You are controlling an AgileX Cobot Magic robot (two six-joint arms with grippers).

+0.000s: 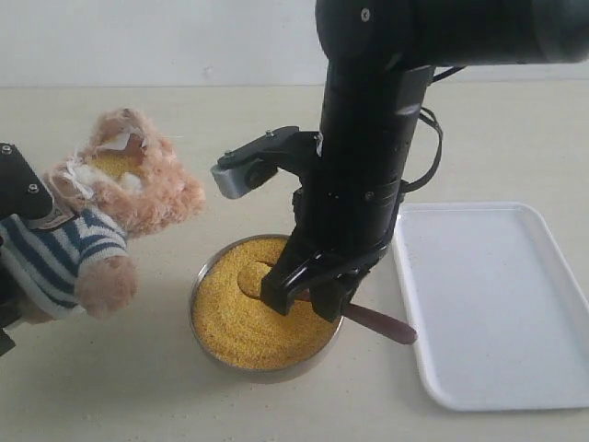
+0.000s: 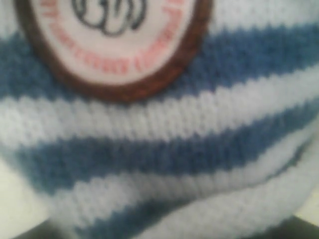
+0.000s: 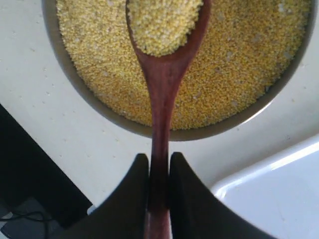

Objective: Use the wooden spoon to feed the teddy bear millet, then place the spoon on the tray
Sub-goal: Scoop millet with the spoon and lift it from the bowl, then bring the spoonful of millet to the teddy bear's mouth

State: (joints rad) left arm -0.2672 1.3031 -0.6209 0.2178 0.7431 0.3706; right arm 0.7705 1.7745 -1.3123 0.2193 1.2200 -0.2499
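Right gripper (image 3: 159, 159) pinches the wooden spoon (image 3: 160, 84) by its handle; the scoop, heaped with millet (image 3: 162, 25), lies beyond the gripper, over the metal bowl (image 3: 209, 131).

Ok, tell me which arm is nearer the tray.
Right. The right arm stands over the metal bowl of millet just beside the tray, its fingers clamping the wooden spoon. The left arm is at the teddy bear, far from it.
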